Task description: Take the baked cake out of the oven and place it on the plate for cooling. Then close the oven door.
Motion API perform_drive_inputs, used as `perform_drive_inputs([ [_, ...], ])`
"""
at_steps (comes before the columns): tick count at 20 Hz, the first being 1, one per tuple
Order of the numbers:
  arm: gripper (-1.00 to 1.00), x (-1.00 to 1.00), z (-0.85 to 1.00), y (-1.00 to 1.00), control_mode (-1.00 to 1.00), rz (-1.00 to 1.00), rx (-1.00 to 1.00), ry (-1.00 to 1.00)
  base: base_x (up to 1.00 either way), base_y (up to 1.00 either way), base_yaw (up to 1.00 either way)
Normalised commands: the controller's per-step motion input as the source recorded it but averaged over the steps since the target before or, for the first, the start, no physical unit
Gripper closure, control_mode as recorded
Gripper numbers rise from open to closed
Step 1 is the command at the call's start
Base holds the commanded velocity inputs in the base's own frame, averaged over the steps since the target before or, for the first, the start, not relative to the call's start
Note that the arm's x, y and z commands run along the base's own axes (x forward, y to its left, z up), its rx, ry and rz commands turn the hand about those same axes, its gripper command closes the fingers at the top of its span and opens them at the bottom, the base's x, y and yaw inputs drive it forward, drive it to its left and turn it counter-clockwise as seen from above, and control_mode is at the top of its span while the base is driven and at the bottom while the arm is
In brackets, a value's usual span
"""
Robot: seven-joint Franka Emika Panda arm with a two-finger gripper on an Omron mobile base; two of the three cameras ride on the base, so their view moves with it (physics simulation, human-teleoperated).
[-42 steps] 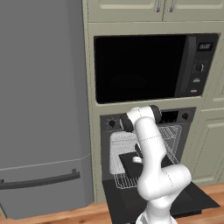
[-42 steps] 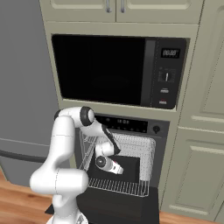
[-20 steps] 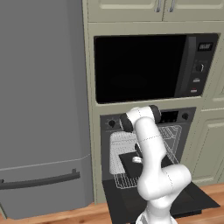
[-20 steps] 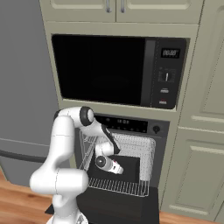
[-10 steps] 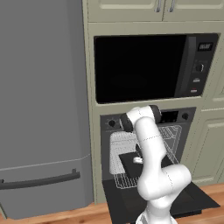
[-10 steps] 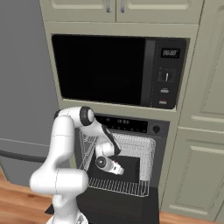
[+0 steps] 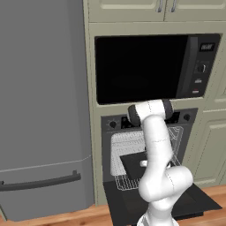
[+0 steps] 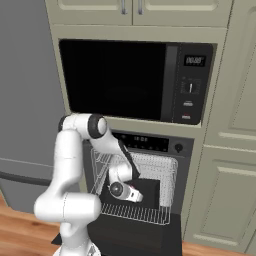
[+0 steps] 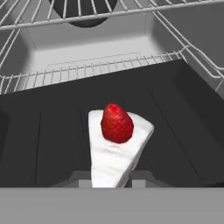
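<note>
Kitchen wall with the built-in black oven (image 8: 150,145) gaping, drop-down black oven door (image 7: 185,201) lying flat, and the gripper (image 9: 113,177) is pinching the white strawberry-topped cake wedge (image 9: 116,146) on the dark tray (image 9: 52,140), so plating and door-closing are remaining.

The white triangular cake slice (image 9: 114,155) with 1 red strawberry (image 9: 117,124) on top lay on the flat black baking tray (image 9: 52,140), on the wire rack (image 9: 105,68) inside the black built-in oven (image 8: 150,143), under the larger black microwave (image 8: 135,80).

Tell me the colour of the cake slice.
White cake slice, red strawberry on top; clearest in hand view.
</note>
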Motion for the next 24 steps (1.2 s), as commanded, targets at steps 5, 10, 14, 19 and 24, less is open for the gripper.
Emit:
perform_drive_inputs([
  [5, 1.00, -0.14, 1.00, 0.01, -1.00, 0.19, 0.00, 0.00, 0.00, 0.00, 0.00],
  [10, 1.00, -0.25, 0.95, -0.11, -1.00, 0.15, 0.01, 0.00, 0.00, 0.00, 0.00],
  [14, 1.00, -0.49, 1.00, -0.27, -1.00, 0.11, 0.00, 0.03, 0.00, 0.00, 0.00],
  [19, 1.00, -0.78, 0.83, -0.35, -1.00, 0.03, 0.00, 0.06, 0.00, 0.00, 0.00],
  [24, 1.00, -0.68, 0.96, -0.37, -1.00, 0.00, 0.00, 0.10, 0.00, 0.00, 0.00],
])
